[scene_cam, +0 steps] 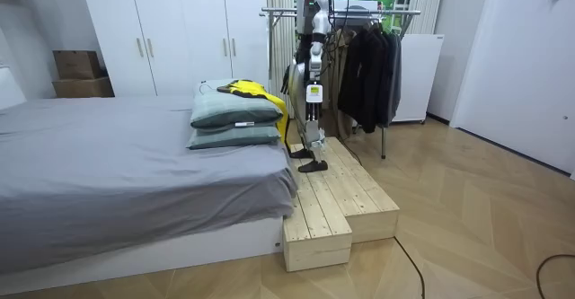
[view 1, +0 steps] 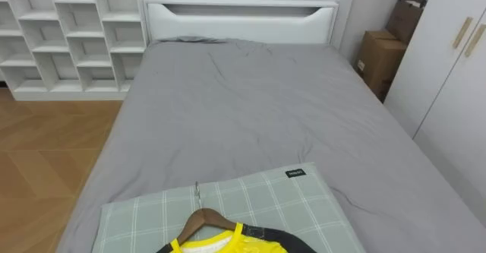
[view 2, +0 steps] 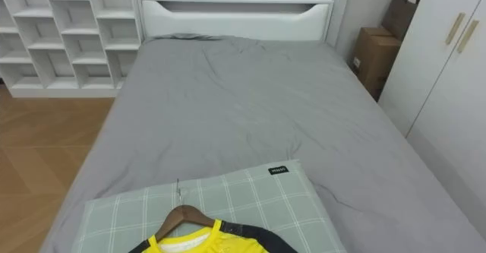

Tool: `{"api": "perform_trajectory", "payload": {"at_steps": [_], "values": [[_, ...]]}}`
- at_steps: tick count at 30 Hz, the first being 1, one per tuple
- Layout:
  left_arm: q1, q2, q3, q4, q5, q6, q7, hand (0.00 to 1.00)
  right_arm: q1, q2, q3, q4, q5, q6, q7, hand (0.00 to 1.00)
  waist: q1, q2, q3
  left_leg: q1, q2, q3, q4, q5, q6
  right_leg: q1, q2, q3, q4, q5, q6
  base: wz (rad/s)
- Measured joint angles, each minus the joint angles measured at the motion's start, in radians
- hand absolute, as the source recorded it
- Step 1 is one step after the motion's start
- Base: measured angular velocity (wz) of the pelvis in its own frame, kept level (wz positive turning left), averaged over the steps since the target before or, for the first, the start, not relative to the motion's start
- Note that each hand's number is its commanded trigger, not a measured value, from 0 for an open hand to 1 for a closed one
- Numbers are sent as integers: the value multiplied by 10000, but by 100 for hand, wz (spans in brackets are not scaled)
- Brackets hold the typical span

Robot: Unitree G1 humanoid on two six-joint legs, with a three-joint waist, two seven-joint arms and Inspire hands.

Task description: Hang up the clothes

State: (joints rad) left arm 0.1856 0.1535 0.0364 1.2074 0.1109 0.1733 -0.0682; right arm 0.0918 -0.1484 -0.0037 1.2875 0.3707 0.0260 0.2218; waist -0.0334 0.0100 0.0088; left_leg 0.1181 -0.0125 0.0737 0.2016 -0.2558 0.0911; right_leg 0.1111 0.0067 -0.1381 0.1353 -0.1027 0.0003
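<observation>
A yellow garment (view 1: 228, 245) with dark sleeves sits on a wooden hanger (view 1: 203, 219) whose metal hook points toward the headboard. It lies on top of green checked pillows (view 1: 258, 200) at the foot of the grey bed (view 1: 250, 109), right below me. In the room view I stand upright on a wooden platform (scene_cam: 337, 200) at the bed's end, facing the bed, with the yellow garment (scene_cam: 247, 88) on the stacked pillows in front of me. My left hand (scene_cam: 312, 94) hangs at my side. A clothes rack (scene_cam: 359, 13) with dark clothes stands behind me.
White cube shelves (view 1: 68, 33) stand left of the headboard (view 1: 239, 17). Cardboard boxes (view 1: 380, 55) and white wardrobe doors (view 1: 456, 78) line the right side. Wood floor (view 1: 45, 147) runs along the bed's left. The platform juts out toward the room view's camera beside the bed's end.
</observation>
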Motion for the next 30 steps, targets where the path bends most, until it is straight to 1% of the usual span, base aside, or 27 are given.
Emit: {"api": "perform_trajectory", "payload": {"at_steps": [8, 13, 18, 23, 26, 30], "values": [[20, -3, 7, -124, -2, -136, 146, 0, 13, -2, -24, -48, -53, -22, -1, 0, 18, -64, -52, -1, 0, -6, 16, 1, 0, 6, -6, -15, 8, 0, 0, 0], [35, -22, 38, -125, 2, -217, 186, 0, 83, -4, -211, -142, -25, -22, 25, 0, 24, -66, -46, -1, -1, -11, 15, 0, 0, 6, -7, -11, 7, 0, 0, 0], [71, -23, 195, -123, -56, -226, 199, 0, 77, -16, -213, -90, -47, -30, 10, 0, 24, -59, -46, 22, -1, -10, 13, 2, 0, 29, -8, -25, 5, 0, 0, 0], [118, -28, 235, -114, -216, -223, 409, 0, 78, -15, -214, -27, -55, -20, 1, 0, 38, -86, -23, 157, -1, -16, -13, -2, 1, 156, -9, -26, 5, -1, 1, 0], [147, -58, 409, -112, -218, -223, 518, 0, 59, -9, -304, -1, -203, -16, 8, 0, 51, -104, -12, 147, -4, -27, -14, -4, 3, 147, -12, -34, 4, -2, 2, 0], [267, -76, 520, -109, -219, -221, 623, 0, 69, -10, -291, 4, -234, 48, 39, 0, 76, -121, -11, 119, -15, -174, -8, -7, -1, 160, -16, -159, 3, -7, -6, 7]]}}
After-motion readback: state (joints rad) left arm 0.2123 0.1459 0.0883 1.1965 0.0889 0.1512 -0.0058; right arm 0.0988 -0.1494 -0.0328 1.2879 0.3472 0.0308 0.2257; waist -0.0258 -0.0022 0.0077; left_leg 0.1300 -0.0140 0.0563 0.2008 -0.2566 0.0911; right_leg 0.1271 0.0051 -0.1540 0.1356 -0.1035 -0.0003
